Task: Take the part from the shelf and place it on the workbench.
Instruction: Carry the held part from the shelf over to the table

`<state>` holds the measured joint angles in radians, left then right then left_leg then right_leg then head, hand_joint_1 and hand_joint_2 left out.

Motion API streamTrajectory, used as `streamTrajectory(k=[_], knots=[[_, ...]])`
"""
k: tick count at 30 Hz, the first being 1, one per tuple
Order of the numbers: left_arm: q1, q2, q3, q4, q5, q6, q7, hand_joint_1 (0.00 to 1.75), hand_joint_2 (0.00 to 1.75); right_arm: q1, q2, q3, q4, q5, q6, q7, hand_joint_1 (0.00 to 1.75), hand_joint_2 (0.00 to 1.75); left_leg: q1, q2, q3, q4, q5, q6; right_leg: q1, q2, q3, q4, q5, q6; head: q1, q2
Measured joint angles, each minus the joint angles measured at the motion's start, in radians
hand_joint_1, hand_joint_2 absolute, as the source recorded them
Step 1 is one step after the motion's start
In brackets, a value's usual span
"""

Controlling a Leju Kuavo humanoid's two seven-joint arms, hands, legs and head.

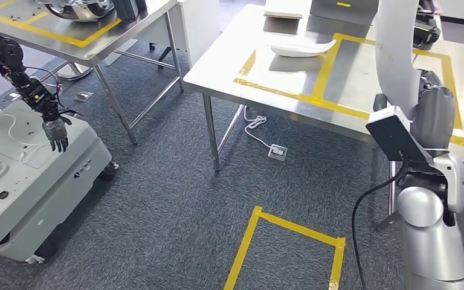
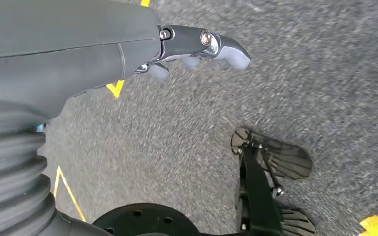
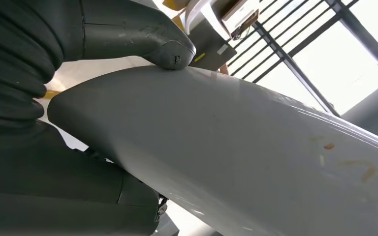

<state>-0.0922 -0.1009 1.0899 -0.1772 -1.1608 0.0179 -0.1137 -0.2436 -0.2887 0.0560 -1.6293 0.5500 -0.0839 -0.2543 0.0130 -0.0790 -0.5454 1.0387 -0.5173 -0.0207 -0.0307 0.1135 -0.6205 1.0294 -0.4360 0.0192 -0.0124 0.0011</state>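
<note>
A long white curved part (image 1: 394, 54) stands upright at the right of the head view, gripped by my right hand (image 1: 432, 112) near its lower end. Up close, the thumb (image 3: 163, 45) presses on the part's smooth pale surface (image 3: 256, 157), with the rest of the hand (image 3: 69, 162) wrapped beneath it. The steel workbench (image 1: 290, 75), marked with yellow tape, lies just ahead and left of the part. A second white curved part (image 1: 301, 48) rests on it. My left hand (image 1: 55, 130) hangs over the carpet, out of the head view, holding nothing.
A grey wheeled machine (image 1: 30, 175) stands under another robot's hand. Another steel table (image 1: 96, 39) is at the back left. On the grey carpet are a yellow tape rectangle (image 1: 290, 248) and a floor socket with a white cable (image 1: 277, 151).
</note>
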Motion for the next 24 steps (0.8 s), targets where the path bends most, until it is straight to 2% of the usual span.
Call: streamTrajectory(k=[1,2,3,4,5,6,7,8,9,10,11,13,14,15,17,18,19,20,22,23,24], knots=[[-0.001,0.000,0.000,0.000,0.000,0.000,0.002,0.00,1.75,0.001,0.001,0.000,0.000,0.002,0.000,0.000,1.75,1.75,-0.003,0.002,0.003,-0.004,-0.001,0.005,-0.001,0.013,-0.003,-0.004,0.005,0.010,0.000,0.000],[-0.002,0.000,0.000,0.000,-0.001,0.000,0.004,0.00,1.75,0.002,0.002,0.000,0.000,0.003,-0.001,0.000,1.75,1.75,-0.003,0.016,0.004,-0.006,0.003,0.013,-0.003,0.025,-0.006,-0.009,0.012,0.019,0.000,0.000],[-0.003,-0.001,0.000,0.000,-0.001,0.000,0.007,0.00,1.75,0.004,0.003,-0.001,0.000,0.004,-0.001,0.001,1.75,1.75,-0.003,0.029,0.006,-0.010,0.007,0.022,-0.003,0.023,-0.009,-0.010,0.013,0.025,0.000,0.000],[-0.004,-0.001,0.000,-0.001,-0.001,0.000,0.010,0.00,1.75,0.004,0.003,-0.002,0.000,0.005,-0.002,0.000,1.75,1.75,-0.001,0.042,0.007,-0.014,0.013,0.030,-0.001,0.004,-0.018,0.004,0.004,0.030,0.002,0.000],[-0.004,-0.001,0.000,-0.001,-0.001,0.000,0.012,0.00,1.75,0.002,0.004,-0.003,0.000,0.005,-0.002,0.000,1.75,1.75,0.000,0.056,0.007,-0.019,0.017,0.037,0.002,-0.027,-0.036,0.038,-0.017,0.032,0.003,0.000],[-0.004,-0.001,0.000,-0.001,-0.001,0.000,0.015,0.00,1.75,0.001,0.005,-0.003,0.000,0.006,-0.002,0.000,1.75,1.75,-0.002,0.070,0.005,-0.020,0.018,0.041,0.004,-0.064,-0.062,0.095,-0.048,0.032,0.005,0.000],[-0.002,-0.001,0.000,-0.001,-0.001,0.000,0.019,0.00,1.75,-0.001,0.007,-0.003,0.001,0.006,-0.002,0.000,1.75,1.75,-0.005,0.084,0.003,-0.018,0.018,0.044,0.007,-0.090,-0.094,0.165,-0.082,0.032,0.006,0.000],[0.000,-0.001,0.000,-0.001,-0.001,0.000,0.025,0.00,1.75,-0.001,0.009,-0.003,0.001,0.007,-0.001,0.000,1.75,1.75,-0.009,0.098,0.000,-0.016,0.017,0.046,0.007,-0.102,-0.122,0.228,-0.106,0.032,0.006,0.000],[0.001,-0.001,0.000,-0.001,-0.001,0.000,0.029,0.00,1.75,-0.001,0.011,-0.003,0.002,0.007,0.001,0.000,1.75,1.75,-0.011,0.113,-0.002,-0.013,0.016,0.048,0.007,-0.106,-0.137,0.264,-0.115,0.032,0.006,0.000],[0.001,-0.001,0.000,-0.001,0.000,0.000,0.033,0.00,1.75,-0.001,0.013,-0.003,0.003,0.008,0.002,0.000,1.75,1.75,-0.013,0.127,-0.004,-0.010,0.014,0.049,0.007,-0.109,-0.130,0.260,-0.105,0.030,0.006,0.000],[0.001,-0.001,0.000,-0.001,0.001,0.000,0.034,0.00,1.75,-0.001,0.014,-0.003,0.003,0.009,0.003,0.000,1.75,1.75,-0.014,0.140,-0.004,-0.007,0.012,0.050,0.008,-0.114,-0.102,0.215,-0.080,0.028,0.006,0.000],[0.000,-0.002,0.000,-0.001,0.003,0.000,0.037,0.00,1.75,-0.005,0.016,-0.003,0.004,0.012,0.003,0.000,1.75,1.75,-0.017,0.164,-0.002,-0.003,0.007,0.046,0.014,-0.146,-0.023,0.078,-0.033,0.018,0.006,0.000],[-0.001,-0.002,0.000,-0.001,0.005,0.000,0.039,0.00,1.75,-0.008,0.017,-0.003,0.004,0.014,0.003,0.000,1.75,1.75,-0.019,0.173,-0.002,-0.002,0.005,0.042,0.018,-0.160,0.003,0.032,-0.022,0.011,0.006,0.000],[-0.001,-0.001,0.000,-0.001,0.006,0.000,0.044,0.00,1.75,-0.010,0.017,-0.003,0.004,0.015,0.003,0.000,1.75,1.75,-0.020,0.182,0.000,-0.002,0.004,0.036,0.022,-0.168,0.013,0.008,-0.019,0.004,0.005,0.000],[-0.003,-0.001,0.000,-0.001,0.008,0.000,0.052,0.00,1.75,-0.013,0.018,-0.003,0.004,0.016,0.003,-0.001,1.75,1.75,-0.021,0.199,0.004,-0.006,0.004,0.025,0.025,-0.151,0.009,0.003,-0.014,-0.009,0.005,0.000],[-0.004,-0.001,0.000,-0.002,0.008,0.000,0.055,0.00,1.75,-0.013,0.018,-0.003,0.004,0.016,0.003,-0.001,1.75,1.75,-0.020,0.201,0.005,-0.005,0.002,0.019,0.022,-0.141,0.010,-0.002,-0.010,-0.014,0.005,0.000],[-0.006,-0.001,0.000,-0.002,0.008,0.000,0.058,0.00,1.75,-0.015,0.018,-0.003,0.005,0.016,0.003,-0.001,1.75,1.75,-0.019,0.185,0.001,0.004,-0.008,0.013,0.018,-0.131,0.010,-0.007,-0.006,-0.020,0.005,0.000],[-0.007,0.000,0.000,-0.002,0.008,0.000,0.061,0.00,1.75,-0.017,0.019,-0.003,0.005,0.016,0.003,-0.001,1.75,1.75,-0.017,0.159,-0.010,0.032,-0.027,0.008,0.014,-0.123,0.011,-0.012,-0.002,-0.026,0.004,0.000],[-0.007,0.000,0.000,-0.001,0.008,0.000,0.068,0.00,1.75,-0.020,0.021,-0.003,0.006,0.016,0.003,-0.001,1.75,1.75,-0.011,0.101,-0.061,0.145,-0.090,-0.001,0.010,-0.105,0.009,-0.015,0.004,-0.033,0.003,0.000],[-0.006,0.000,0.000,0.000,0.008,0.000,0.069,0.00,1.75,-0.020,0.022,-0.003,0.008,0.016,0.003,-0.001,1.75,1.75,-0.009,0.089,-0.091,0.209,-0.116,-0.003,0.010,-0.093,0.006,-0.015,0.006,-0.034,0.003,0.000],[-0.004,0.001,0.000,0.000,0.008,0.000,0.070,0.00,1.75,-0.019,0.023,-0.003,0.010,0.016,0.003,-0.001,1.75,1.75,-0.008,0.084,-0.112,0.252,-0.126,-0.005,0.010,-0.081,0.003,-0.014,0.007,-0.033,0.003,0.000]])
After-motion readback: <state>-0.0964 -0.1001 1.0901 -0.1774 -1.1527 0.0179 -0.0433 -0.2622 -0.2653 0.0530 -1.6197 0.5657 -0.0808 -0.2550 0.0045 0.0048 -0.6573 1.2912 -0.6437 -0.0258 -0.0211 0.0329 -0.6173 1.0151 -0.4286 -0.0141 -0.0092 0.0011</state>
